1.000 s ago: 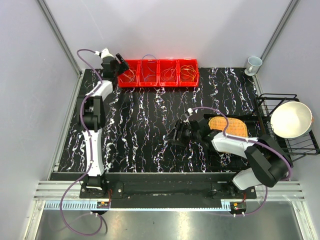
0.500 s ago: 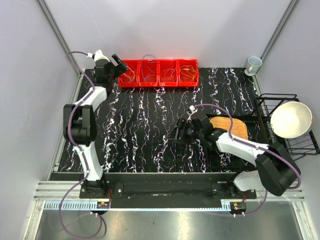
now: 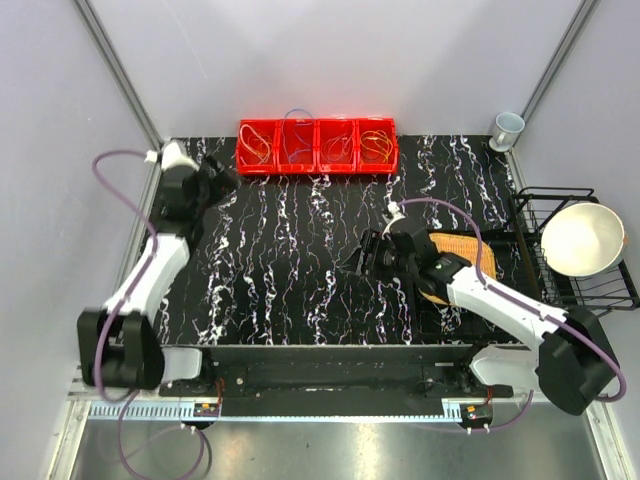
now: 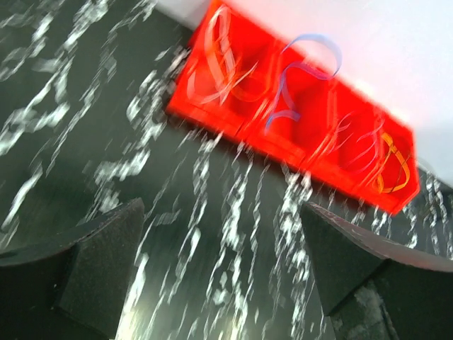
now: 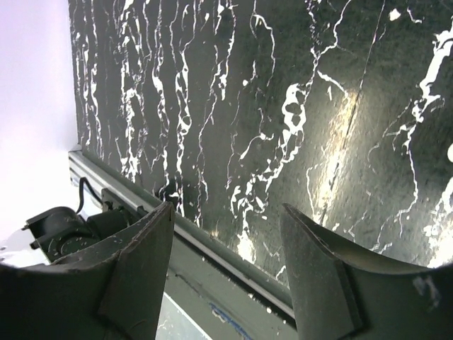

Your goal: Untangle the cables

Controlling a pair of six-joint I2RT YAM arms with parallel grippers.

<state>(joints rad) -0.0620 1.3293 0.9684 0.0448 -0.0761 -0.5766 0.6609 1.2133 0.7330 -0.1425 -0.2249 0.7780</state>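
Withdrew my left gripper [image 3: 218,184] from red bins [image 3: 318,168], jaws wide, empty | right gripper [image 5: 226,244] parted, empty | step: likely retreat after binning cables [image 3: 300,140] | next: check for tangles.

1. Left wrist view is motion-smeared: the red bins [image 4: 311,149] at the far edge of the surface [image 4: 212,234] have soft outlines and the dividers are unreadable.
2. The cables [image 4: 283,88] in there are just streaks. One pale blue loop and one orange loop stand out, the rest are inseparable.
3. Top view: strands too thin to tell which ones cross.
4. left claw [image 4: 221,212] and right claw [image 5: 226,209]: finger bodies cut off by the frame bottom, only the tips show.
5. Top view: right claw is black on the black surface, jaw stance unreadable.
6. woven mat [image 3: 455,245] near the right edge is partly under the right arm [image 3: 500,300].
7. rack [image 3: 600,290] is half hidden by the bowl [image 3: 582,238].
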